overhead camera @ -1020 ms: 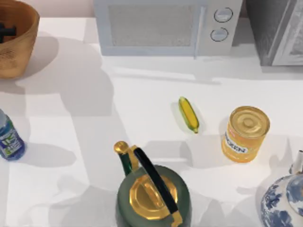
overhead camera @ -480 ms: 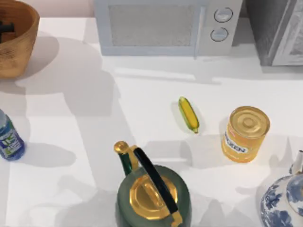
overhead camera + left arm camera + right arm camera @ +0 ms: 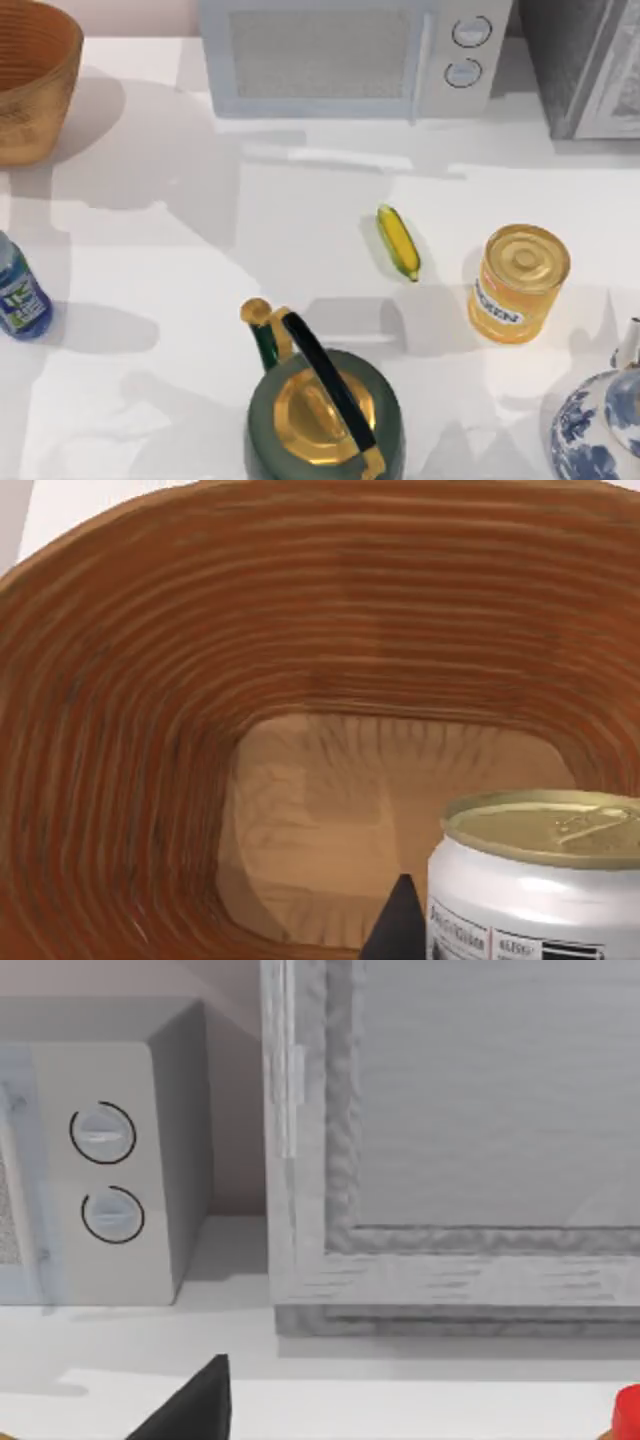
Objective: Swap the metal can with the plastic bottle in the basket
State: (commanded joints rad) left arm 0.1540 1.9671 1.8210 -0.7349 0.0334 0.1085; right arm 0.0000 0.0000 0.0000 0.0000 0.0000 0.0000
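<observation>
**Left wrist view.** The small white metal can with a pale top [image 3: 535,880] sits close under my left arm's camera. Behind it are the ribbed inner walls and pale floor of the large round orange-brown wicker basket [image 3: 120,780]. One dark tip of the left gripper's fingers [image 3: 400,925] lies against the can's side. I judge the fingers to be clamped on the can, though the far finger is hidden behind it.

**Top view.** The basket [image 3: 30,120] stands at 10 o'clock on the white tabletop [image 3: 300,190]. The small translucent blue plastic bottle with a blue, green and white label [image 3: 18,292] stands upright at 9 o'clock, well apart from the basket. At 6 o'clock is a dark green kettle with a gold lid [image 3: 322,405]. A larger golden-yellow can [image 3: 518,282] stands at 3 o'clock.

**Right wrist view.** The right gripper's fingers [image 3: 195,1405] are parked facing the large grey cabinet. I cannot tell whether they are apart or together.

**Step in hand.** By my reading this is the first half of the swap, taking the can out of the basket. The next move calls for carrying the can clear of the rim and setting it upright on bare tabletop, away from the bottle. The bottle can then be fetched into the basket.
</observation>
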